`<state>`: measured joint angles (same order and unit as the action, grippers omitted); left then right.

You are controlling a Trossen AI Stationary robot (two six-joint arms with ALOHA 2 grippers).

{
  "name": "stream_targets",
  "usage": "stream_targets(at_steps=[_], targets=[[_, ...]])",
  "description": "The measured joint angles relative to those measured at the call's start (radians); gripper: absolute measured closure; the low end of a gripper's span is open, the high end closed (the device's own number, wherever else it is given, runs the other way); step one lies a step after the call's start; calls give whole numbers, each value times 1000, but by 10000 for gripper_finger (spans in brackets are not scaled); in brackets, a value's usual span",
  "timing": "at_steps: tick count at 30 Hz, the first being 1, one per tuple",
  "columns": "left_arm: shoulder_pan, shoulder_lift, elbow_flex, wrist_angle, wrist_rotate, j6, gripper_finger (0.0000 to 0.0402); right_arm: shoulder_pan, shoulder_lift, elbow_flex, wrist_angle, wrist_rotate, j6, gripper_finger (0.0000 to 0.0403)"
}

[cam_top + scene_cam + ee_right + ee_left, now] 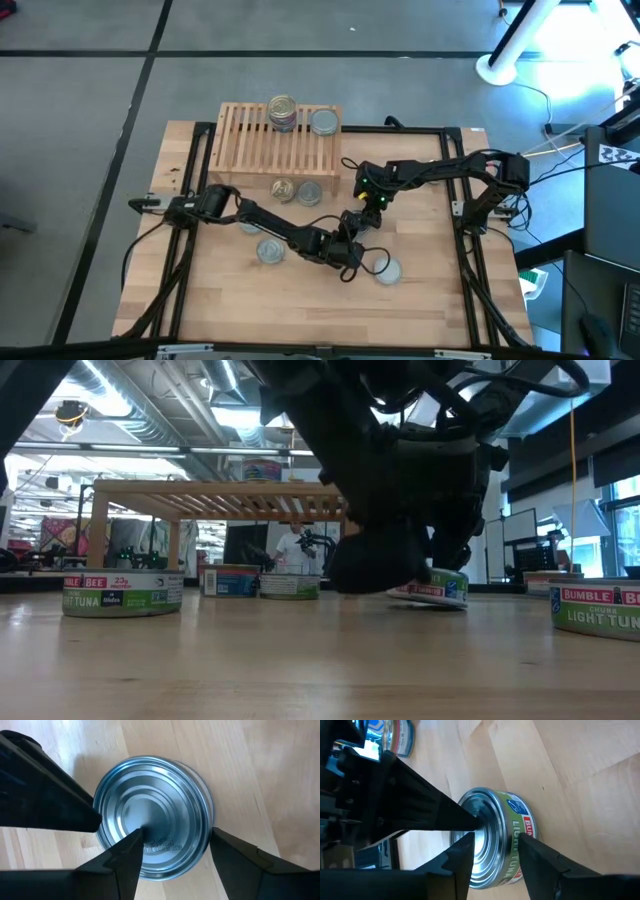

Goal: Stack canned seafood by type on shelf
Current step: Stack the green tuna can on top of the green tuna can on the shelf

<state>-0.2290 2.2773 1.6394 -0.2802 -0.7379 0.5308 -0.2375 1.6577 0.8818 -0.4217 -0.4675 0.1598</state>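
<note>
tins: 2 stacked (pixel 283 112) + 1 (pixel 324 122) on shelf (pixel 245 148) | 1 tilted between grippers | others flat on tabletop

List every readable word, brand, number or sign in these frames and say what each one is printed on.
"BUMBLE BEE" and "TUNA": side of the leftmost tin in the low view.
"BUMBLE" and "LIGHT TUN", cut by the frame: rightmost tin in the low view.
"LIGHT TUNA", partly hidden: the tin between the left hand's fingers.
Stamped code on the silver lid in the right wrist view: too small to read.

Stacked tins (pixel 283 112) on shelf (pixel 255 150), others on tbl (pixel 300 300)
</note>
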Motion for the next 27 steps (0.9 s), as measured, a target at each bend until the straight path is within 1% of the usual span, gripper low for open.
stream_targets(at_steps=[4,9,17,22,27], targets=[[0,-1,1,1,-3,3,271,0,0,5,-11,0,-9,180],[3,-3,3,8,-8,26,278,0,0,35,-79,3,-55,180],[5,-3,3,8,-9,27,282,0,0,37,-82,0,-60,180],[3,-3,3,8,-57,38,282,0,0,37,-85,-7,-68,180],[-6,-3,3,25,-71,78,282,0,0,37,-85,-14,-91,180]])
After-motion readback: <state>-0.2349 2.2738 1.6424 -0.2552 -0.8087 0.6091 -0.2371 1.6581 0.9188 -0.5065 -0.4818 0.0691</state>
